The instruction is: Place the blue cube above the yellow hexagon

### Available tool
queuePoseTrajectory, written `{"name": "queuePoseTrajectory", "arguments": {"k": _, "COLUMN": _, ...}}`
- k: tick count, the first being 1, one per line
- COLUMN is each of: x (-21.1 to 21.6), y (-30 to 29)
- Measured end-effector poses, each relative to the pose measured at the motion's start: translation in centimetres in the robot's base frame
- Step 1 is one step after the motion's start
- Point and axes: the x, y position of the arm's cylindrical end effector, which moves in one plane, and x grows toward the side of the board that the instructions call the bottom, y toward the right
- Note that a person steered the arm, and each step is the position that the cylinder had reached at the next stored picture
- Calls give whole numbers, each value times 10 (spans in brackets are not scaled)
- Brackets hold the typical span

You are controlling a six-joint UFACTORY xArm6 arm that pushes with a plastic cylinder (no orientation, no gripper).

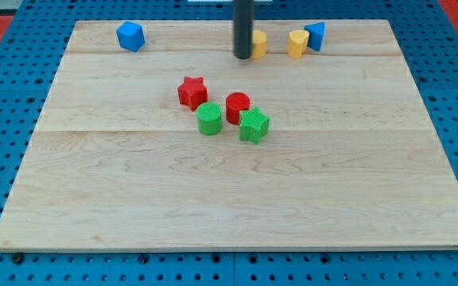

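Note:
The blue cube (130,36) sits near the board's top left edge. A yellow block (258,42), partly hidden behind my rod so its shape is unclear, sits at the top middle. My tip (242,56) rests on the board just left of this yellow block, touching or nearly touching it, and far to the right of the blue cube. A second yellow block (296,44) stands further right, next to a blue triangular block (316,36).
In the board's middle sits a cluster: a red star (192,92), a red cylinder (238,107), a green cylinder (209,119) and a green star-like block (254,125). The wooden board (229,199) lies on a blue perforated table.

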Motion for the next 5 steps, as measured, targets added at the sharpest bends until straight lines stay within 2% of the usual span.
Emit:
{"name": "queuePoseTrajectory", "arguments": {"k": 1, "x": 28, "y": -41}}
{"name": "queuePoseTrajectory", "arguments": {"k": 2, "x": 28, "y": -196}}
{"name": "queuePoseTrajectory", "arguments": {"k": 3, "x": -13, "y": -292}}
{"name": "queuePoseTrajectory", "arguments": {"k": 4, "x": -36, "y": -296}}
{"name": "queuePoseTrajectory", "arguments": {"k": 5, "x": -36, "y": -190}}
